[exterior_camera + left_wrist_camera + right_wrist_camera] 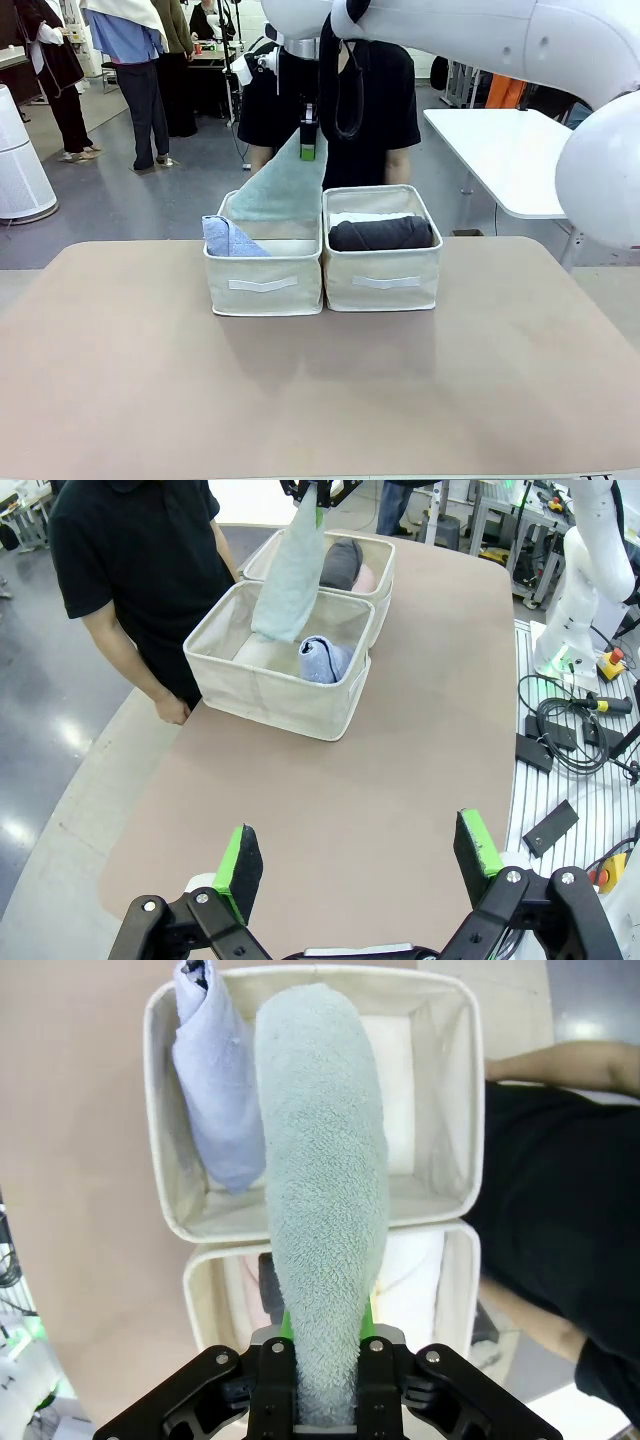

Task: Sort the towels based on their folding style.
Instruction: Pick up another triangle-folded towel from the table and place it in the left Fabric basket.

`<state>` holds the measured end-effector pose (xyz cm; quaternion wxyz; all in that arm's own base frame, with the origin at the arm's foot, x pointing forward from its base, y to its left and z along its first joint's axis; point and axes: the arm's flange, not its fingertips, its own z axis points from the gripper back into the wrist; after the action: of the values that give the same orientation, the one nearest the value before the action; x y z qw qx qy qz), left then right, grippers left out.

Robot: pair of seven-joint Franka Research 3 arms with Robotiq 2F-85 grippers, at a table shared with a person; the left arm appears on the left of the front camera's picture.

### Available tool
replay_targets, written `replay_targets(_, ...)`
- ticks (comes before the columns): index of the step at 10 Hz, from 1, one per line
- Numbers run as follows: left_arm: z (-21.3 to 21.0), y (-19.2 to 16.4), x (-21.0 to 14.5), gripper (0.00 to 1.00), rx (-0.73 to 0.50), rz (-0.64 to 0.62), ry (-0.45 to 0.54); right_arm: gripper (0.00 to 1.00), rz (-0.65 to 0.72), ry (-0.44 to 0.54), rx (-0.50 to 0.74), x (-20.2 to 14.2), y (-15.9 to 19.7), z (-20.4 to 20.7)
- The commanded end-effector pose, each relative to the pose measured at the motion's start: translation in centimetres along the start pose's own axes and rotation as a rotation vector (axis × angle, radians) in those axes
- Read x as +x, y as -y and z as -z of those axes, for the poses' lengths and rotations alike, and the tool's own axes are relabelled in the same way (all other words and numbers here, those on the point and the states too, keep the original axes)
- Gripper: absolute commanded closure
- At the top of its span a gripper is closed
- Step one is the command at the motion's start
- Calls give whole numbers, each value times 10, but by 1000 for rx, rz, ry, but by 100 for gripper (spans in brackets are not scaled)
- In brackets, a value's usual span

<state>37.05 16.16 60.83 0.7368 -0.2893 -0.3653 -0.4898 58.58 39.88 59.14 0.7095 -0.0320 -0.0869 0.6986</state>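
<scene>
Two arms hold very different poses. Reaching in from the right and across the middle, the right arm points its wrist straight down above the left bin [265, 285]. The right gripper [325, 1325] is clamped tight on the narrow tip of the grey-green towel [285, 185], which hangs as a long cone. Its wide end sits below that bin's rim, towards the far side; whether it touches the bin's floor cannot be told. The left gripper [358, 855] hovers over bare table [320, 400], well apart from the left bin on the robot's side, its jaws spread wide and holding nothing.

Inside the left bin, a light blue towel [232, 238] leans in the near corner, beside the hanging cone. Touching the left bin's side stands the right bin [385, 282], holding a dark grey roll [380, 234], a white towel [370, 217] behind it and a pale pink towel [366, 577]. Beyond the left bin stands a person, one hand [172, 710] at the table's edge.
</scene>
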Motion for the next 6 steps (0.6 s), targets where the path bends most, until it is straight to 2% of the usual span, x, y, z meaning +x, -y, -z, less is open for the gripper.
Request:
replay_targets(1, -1, 0, 0, 0, -6, 13, 17, 78, -34, -4, 36, 21, 21, -10)
replay_targets(6, -1, 0, 0, 0, -6, 13, 17, 78, -31, -23, 118, 22, 24, 30)
